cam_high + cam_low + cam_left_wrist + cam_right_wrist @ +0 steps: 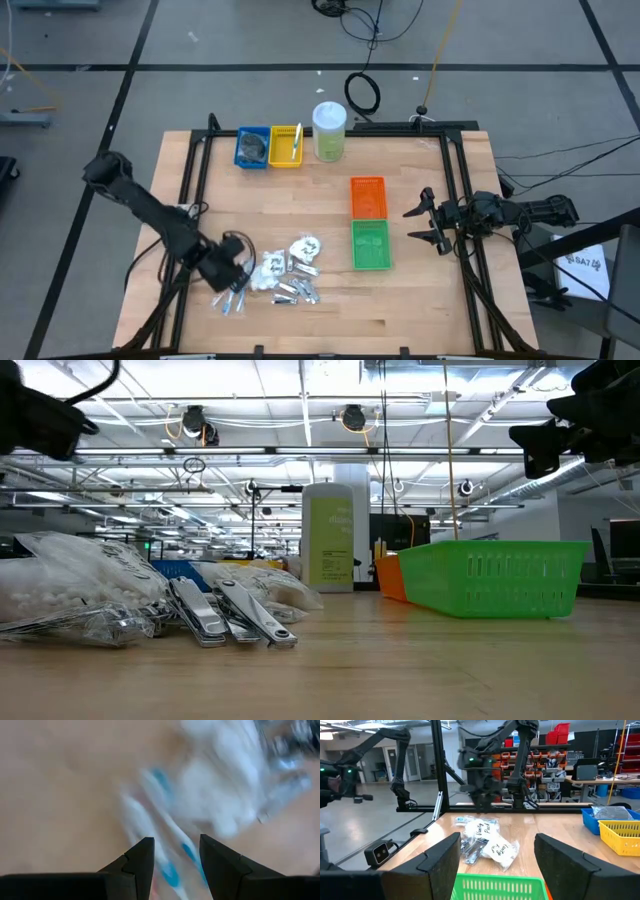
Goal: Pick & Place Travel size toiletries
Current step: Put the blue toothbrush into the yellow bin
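The left gripper (175, 857) hangs over the sticks (170, 845) at the pile's (290, 270) near-left edge on the tabletop (330, 320), jaws narrowly parted. Risk — wrapped sticks lie tangled, so closing may pinch two or slip off. Right gripper (425, 222) waits wide beside the green tray (370, 245).

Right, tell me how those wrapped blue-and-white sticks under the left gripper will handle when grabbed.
The sticks look slim and probably light, so the left gripper, open above them, may pinch several. Their clear wrap likely slides. Lying beside the white packets, they could drag one along.
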